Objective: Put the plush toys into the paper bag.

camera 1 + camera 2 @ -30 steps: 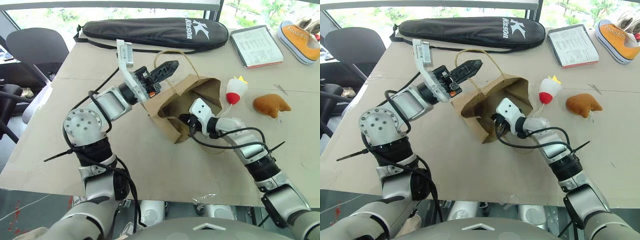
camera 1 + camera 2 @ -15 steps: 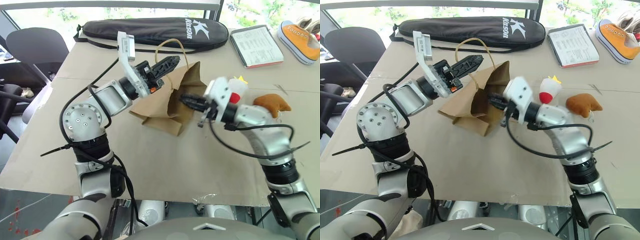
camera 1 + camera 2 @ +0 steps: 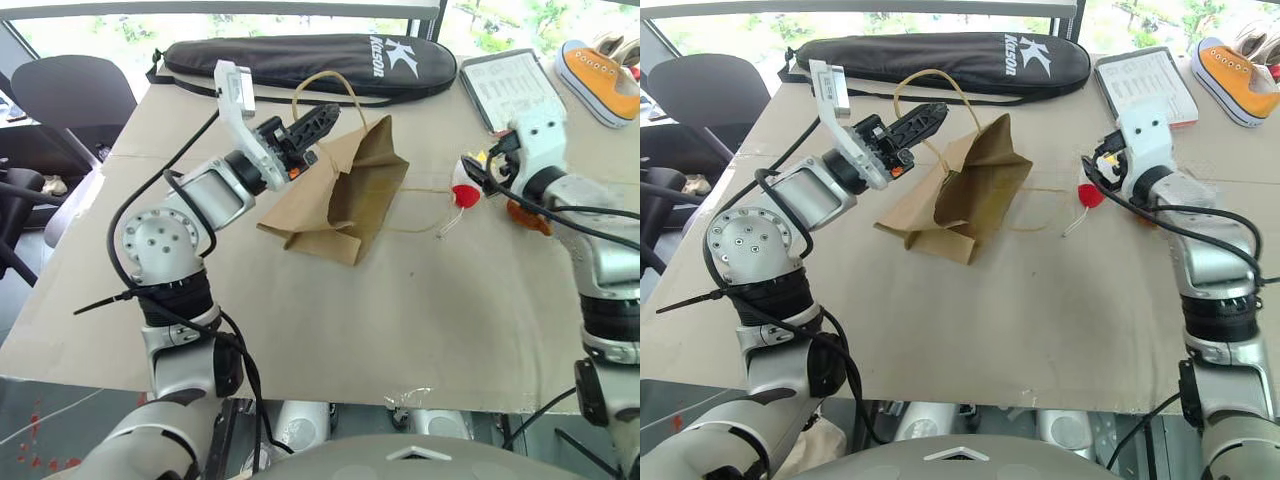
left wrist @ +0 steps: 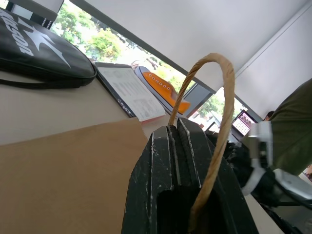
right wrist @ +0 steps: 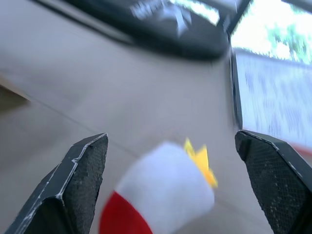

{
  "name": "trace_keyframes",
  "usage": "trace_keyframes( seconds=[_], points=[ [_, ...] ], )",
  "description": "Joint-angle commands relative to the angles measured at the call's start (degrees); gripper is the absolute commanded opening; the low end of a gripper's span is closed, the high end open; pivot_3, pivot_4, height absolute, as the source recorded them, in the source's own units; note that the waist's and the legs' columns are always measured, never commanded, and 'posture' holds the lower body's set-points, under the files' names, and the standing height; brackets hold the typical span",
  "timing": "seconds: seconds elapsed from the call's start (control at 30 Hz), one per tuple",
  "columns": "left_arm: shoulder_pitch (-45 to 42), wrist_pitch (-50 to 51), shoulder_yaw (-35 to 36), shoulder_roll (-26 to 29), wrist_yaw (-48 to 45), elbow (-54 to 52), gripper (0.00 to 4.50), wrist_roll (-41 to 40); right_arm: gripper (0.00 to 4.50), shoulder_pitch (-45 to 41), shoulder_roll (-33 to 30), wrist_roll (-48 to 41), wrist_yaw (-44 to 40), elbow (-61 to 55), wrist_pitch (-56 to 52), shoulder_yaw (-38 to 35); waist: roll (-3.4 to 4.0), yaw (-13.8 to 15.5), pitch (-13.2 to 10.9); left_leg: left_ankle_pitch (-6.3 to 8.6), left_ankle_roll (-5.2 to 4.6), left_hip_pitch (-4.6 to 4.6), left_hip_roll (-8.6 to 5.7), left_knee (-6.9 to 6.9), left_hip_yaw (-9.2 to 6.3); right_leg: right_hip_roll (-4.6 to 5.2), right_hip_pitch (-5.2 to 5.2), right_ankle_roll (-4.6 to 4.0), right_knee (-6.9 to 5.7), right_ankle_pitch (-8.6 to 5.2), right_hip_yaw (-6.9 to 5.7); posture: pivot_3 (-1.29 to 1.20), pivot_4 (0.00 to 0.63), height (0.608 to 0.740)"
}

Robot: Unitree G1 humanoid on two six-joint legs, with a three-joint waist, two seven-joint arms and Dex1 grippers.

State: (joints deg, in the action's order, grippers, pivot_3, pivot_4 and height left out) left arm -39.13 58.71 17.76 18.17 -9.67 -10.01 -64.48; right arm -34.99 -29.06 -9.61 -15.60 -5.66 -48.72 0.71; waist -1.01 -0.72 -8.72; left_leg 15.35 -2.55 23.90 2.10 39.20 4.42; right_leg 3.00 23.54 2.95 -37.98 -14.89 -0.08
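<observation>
The brown paper bag [image 3: 340, 190] lies slumped on the cardboard-covered table, its mouth facing right. My left gripper [image 3: 315, 125] is shut on one twine handle [image 4: 214, 112] and holds it up above the bag. The other handle [image 3: 420, 215] lies flat on the table. The white plush toy [image 5: 161, 200], with a red end and yellow tuft, rests to the right of the bag. My right gripper [image 5: 170, 137] hovers open just over it, one finger on each side. The orange-brown plush toy [image 3: 527, 220] sits beyond it, mostly hidden by my right wrist.
A long black racket case [image 3: 310, 60] lies along the far edge. A booklet [image 3: 505, 90] and an orange sneaker [image 3: 600, 75] are at the far right. An office chair [image 3: 70, 95] stands off the table's left side.
My right gripper came out of the bag's mouth, swung right and up to the white toy, and opened. The bag has slumped flatter. The left gripper still grips the handle.
</observation>
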Motion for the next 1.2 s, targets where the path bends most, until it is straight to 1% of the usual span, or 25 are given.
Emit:
trace_keyframes(
  seconds=[0.03,0.1,0.2,0.23,0.27,0.33,0.37,0.43,0.47,0.5,0.53,0.6,0.67,0.73,0.77,0.83,0.9,0.97,1.1,1.2],
  points=[
    [-0.10,-1.74,-0.15,-0.14,-0.03,-2.36,0.00,-0.23,4.21,-6.65,2.91,1.61,4.01,8.24,-6.53,-1.20,0.01,-0.08,0.00,0.00,0.00,0.00,0.00,-0.02,0.02,0.00,0.02,0.00,0.00,0.00,0.01,0.00,0.150,0.740],
    [0.29,-2.24,-0.18,-0.59,0.57,-2.94,0.00,-0.23,4.21,-7.75,4.93,1.43,4.58,12.88,-6.82,-2.12,0.01,-0.01,0.00,0.00,0.01,0.00,0.02,-0.02,0.01,-0.02,0.02,0.00,0.00,0.00,-0.01,0.00,0.150,0.740],
    [0.94,-2.62,-0.49,-1.08,1.32,-4.05,0.00,-0.25,4.21,-7.07,5.59,2.37,3.90,15.47,-7.36,-0.87,0.01,0.29,0.00,0.00,0.01,0.01,0.01,-0.06,-0.02,0.01,0.01,0.00,0.03,0.00,-0.05,0.00,0.150,0.740],
    [1.13,-2.80,-0.51,-1.24,1.69,-4.40,0.00,-0.44,3.67,-6.33,5.15,3.09,3.57,15.64,-7.15,0.16,0.01,0.36,0.00,0.00,0.00,0.03,0.00,-0.06,-0.01,0.02,0.01,0.00,0.04,0.00,-0.04,0.00,0.150,0.740],
    [1.28,-2.94,-0.51,-1.29,1.92,-4.61,0.00,-0.59,3.43,-5.66,4.96,3.47,3.27,15.52,-6.86,0.72,0.01,0.34,0.00,0.00,0.00,0.08,-0.01,-0.05,-0.02,0.04,0.02,0.01,0.06,0.00,-0.05,0.00,0.150,0.740],
    [1.57,-3.17,-0.48,-1.26,2.04,-4.78,0.00,-0.67,2.48,-4.53,4.94,3.55,2.64,14.16,-6.76,0.96,0.00,0.26,0.00,0.00,-0.01,0.07,-0.02,-0.03,-0.01,0.06,0.01,0.02,0.07,0.01,-0.04,0.00,0.150,0.740],
    [1.72,-3.25,-0.47,-1.27,2.02,-4.80,0.00,-0.63,2.11,-3.98,4.72,3.61,2.24,13.15,-6.54,1.16,0.00,0.25,0.00,0.00,0.00,0.05,-0.02,-0.03,-0.01,0.05,0.00,0.02,0.06,0.01,-0.04,0.00,0.150,0.740],
    [1.98,-3.45,-0.66,-1.37,1.86,-4.80,0.00,-0.37,1.12,-2.77,5.10,2.47,2.01,10.38,-5.45,-0.99,0.00,0.24,0.00,0.00,0.00,0.02,0.00,-0.03,-0.03,0.02,0.00,0.01,0.03,0.01,-0.05,0.00,0.150,0.740],
    [2.03,-3.51,-0.80,-1.40,1.71,-4.73,0.00,-0.26,0.76,-2.07,5.10,1.68,1.67,8.48,-4.74,-2.35,0.00,0.23,0.00,0.00,0.01,0.02,0.00,-0.03,-0.03,0.01,-0.01,0.01,0.02,0.01,-0.05,0.00,0.150,0.740],
    [2.04,-3.61,-0.93,-1.39,1.50,-4.58,0.00,-0.14,0.27,-1.04,4.81,1.05,0.67,6.12,-1.18,-3.48,0.00,0.27,0.00,0.00,0.01,0.02,0.00,-0.03,-0.03,0.01,0.00,0.02,0.03,0.01,-0.04,0.00,0.150,0.740],
    [2.04,-3.74,-1.10,-1.35,1.25,-4.44,0.00,0.05,0.05,-0.15,4.87,-0.82,-1.07,3.27,1.46,-5.34,0.00,0.32,0.00,0.00,0.01,0.03,0.00,-0.03,-0.03,0.01,0.00,0.01,0.03,0.01,-0.04,0.00,0.150,0.740],
    [2.17,-4.02,-1.59,-0.98,-0.06,-3.57,0.00,0.69,0.05,-0.46,6.12,-8.61,-3.63,-5.31,-1.35,-12.01,0.03,0.29,-0.03,0.00,0.00,0.06,0.00,-0.04,-0.02,0.02,0.01,0.02,0.06,0.01,-0.04,0.00,0.150,0.740],
    [2.12,-4.06,-1.90,-0.95,-1.07,-2.61,0.00,0.72,0.05,-3.59,10.45,-20.53,-3.17,-12.25,-9.03,-20.16,0.08,0.17,-0.06,0.00,0.00,0.07,0.00,-0.04,-0.02,0.01,0.02,0.02,0.05,0.01,-0.04,0.00,0.150,0.740],
    [1.99,-3.90,-2.31,-0.91,-1.90,-1.92,0.00,0.77,0.05,-7.82,16.06,-32.89,0.96,-14.29,-13.65,-27.29,0.10,-0.09,-0.06,0.00,0.00,0.05,0.03,-0.04,-0.02,-0.01,0.02,0.02,0.02,0.01,-0.03,0.00,0.150,0.740],
    [1.96,-3.74,-2.57,-0.94,-2.25,-1.79,0.00,0.67,0.05,-10.00,19.45,-38.62,3.87,-14.66,-13.42,-29.47,0.10,-0.12,-0.06,-0.02,0.03,0.00,0.08,-0.04,-0.06,-0.07,0.01,0.01,-0.02,0.01,-0.05,0.00,0.150,0.740],
    [1.68,-3.62,-2.58,-1.12,-2.64,-1.28,0.00,0.42,0.05,-13.16,25.52,-46.89,9.92,-15.03,-13.13,-32.16,0.13,-0.16,-0.05,-0.03,0.05,-0.02,0.13,-0.06,-0.10,-0.12,0.02,-0.01,-0.06,0.00,-0.08,0.00,0.150,0.740],
    [1.31,-3.75,-2.19,-1.54,-2.40,-0.65,0.00,0.14,0.05,-13.64,30.76,-49.72,13.64,-16.02,-12.17,-30.40,0.12,-0.08,-0.04,-0.04,0.07,-0.02,0.14,-0.10,-0.11,-0.12,0.02,-0.02,-0.07,0.01,-0.08,0.00,0.150,0.740],
    [1.04,-3.90,-1.61,-2.01,-1.85,-0.24,0.00,-0.29,0.05,-11.48,33.74,-48.61,14.81,-16.41,-11.28,-25.87,0.12,-0.02,-0.04,-0.04,0.06,0.00,0.09,-0.11,-0.09,-0.09,0.02,-0.02,-0.02,0.01,-0.08,0.00,0.150,0.740],
    [0.96,-3.62,0.19,-3.25,0.93,-0.85,0.00,-3.08,0.05,-3.20,35.16,-45.46,12.97,-16.74,-8.69,-17.48,0.06,0.21,-0.01,-0.01,0.01,0.10,-0.02,-0.10,-0.10,0.06,0.01,0.00,0.07,0.01,-0.10,0.00,0.150,0.740],
    [1.11,-4.06,2.45,-4.34,4.57,-1.34,0.00,-6.69,0.05,3.58,34.33,-43.02,9.92,-15.23,-6.65,-12.44,0.04,0.07,0.00,0.00,-0.01,0.15,-0.05,-0.06,-0.13,0.10,0.04,0.01,0.07,0.01,-0.10,0.00,0.150,0.740]
  ],
)
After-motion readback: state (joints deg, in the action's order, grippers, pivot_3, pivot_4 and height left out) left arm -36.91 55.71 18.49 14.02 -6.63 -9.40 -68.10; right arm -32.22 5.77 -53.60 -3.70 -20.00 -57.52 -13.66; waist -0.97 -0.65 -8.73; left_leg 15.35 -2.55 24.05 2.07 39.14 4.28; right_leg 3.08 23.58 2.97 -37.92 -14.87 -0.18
